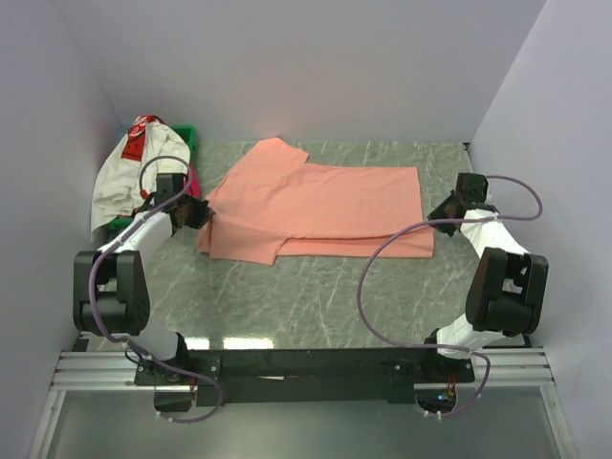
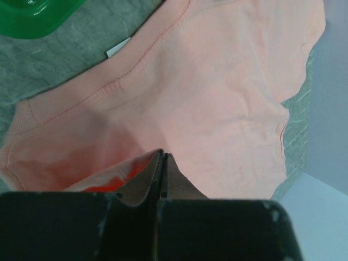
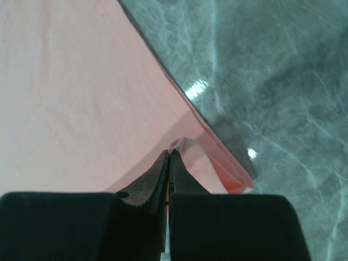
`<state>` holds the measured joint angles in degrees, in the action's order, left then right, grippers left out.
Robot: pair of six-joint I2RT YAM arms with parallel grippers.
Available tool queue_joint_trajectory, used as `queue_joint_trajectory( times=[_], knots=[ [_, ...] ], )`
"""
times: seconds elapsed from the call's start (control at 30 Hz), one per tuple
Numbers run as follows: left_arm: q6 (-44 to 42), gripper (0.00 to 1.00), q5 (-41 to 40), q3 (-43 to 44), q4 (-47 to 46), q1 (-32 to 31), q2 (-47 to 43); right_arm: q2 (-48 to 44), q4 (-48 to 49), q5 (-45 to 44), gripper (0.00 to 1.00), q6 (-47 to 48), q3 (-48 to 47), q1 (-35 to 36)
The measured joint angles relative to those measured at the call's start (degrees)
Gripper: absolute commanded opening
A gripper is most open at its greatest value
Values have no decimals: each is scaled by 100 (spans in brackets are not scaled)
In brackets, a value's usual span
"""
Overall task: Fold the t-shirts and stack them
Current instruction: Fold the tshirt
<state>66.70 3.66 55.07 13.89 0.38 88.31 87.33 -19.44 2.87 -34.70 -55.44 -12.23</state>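
The salmon-pink t-shirt (image 1: pixel 320 206) lies folded lengthwise on the marble table, one sleeve sticking out at the far left. My left gripper (image 1: pixel 204 214) is shut on its left edge; the pinched cloth (image 2: pixel 109 176) shows beside the jaws in the left wrist view. My right gripper (image 1: pixel 442 212) is shut on the shirt's right edge, a small tuft of cloth (image 3: pixel 178 144) pinched at the tips in the right wrist view. The white t-shirt with a red printed patch (image 1: pixel 124 172) is heaped at the far left. A sliver of the magenta-pink t-shirt (image 1: pixel 194 180) shows beside it.
A green plastic tray (image 1: pixel 182 134) sits under the heaped shirts at the far left, its corner also in the left wrist view (image 2: pixel 38 19). Pale grey walls close in the table on three sides. Grey marble table surface (image 1: pixel 316 296) lies in front of the shirt.
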Motion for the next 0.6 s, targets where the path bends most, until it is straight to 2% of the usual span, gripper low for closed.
queue_joint_trajectory(
  times=[0.1,0.17,0.2,0.23,0.27,0.3,0.37,0.4,0.5,0.6],
  knots=[
    [0,5,7,44,-50,0,131,245,-31,-39,0,26,-269,98],
    [-2,14,15,79,-85,0,258,382,-70,-57,9,46,-396,153],
    [-7,20,20,96,-101,0,319,442,-98,-70,23,66,-450,168],
    [-7,37,24,114,-131,0,387,507,-125,-81,31,66,-505,181],
    [-26,45,44,125,-162,0,428,577,-149,-111,37,87,-557,188],
    [-28,58,79,125,-223,0,472,629,-184,-146,47,118,-603,195],
    [-48,67,155,127,-348,9,509,669,-271,-229,53,136,-667,197],
    [-55,72,190,129,-389,20,509,667,-332,-269,53,151,-691,197],
    [-131,77,201,186,-369,28,431,522,-509,-391,53,151,-702,203],
    [-131,83,-22,103,-94,22,20,-70,-529,-442,51,109,-328,234]
  ],
)
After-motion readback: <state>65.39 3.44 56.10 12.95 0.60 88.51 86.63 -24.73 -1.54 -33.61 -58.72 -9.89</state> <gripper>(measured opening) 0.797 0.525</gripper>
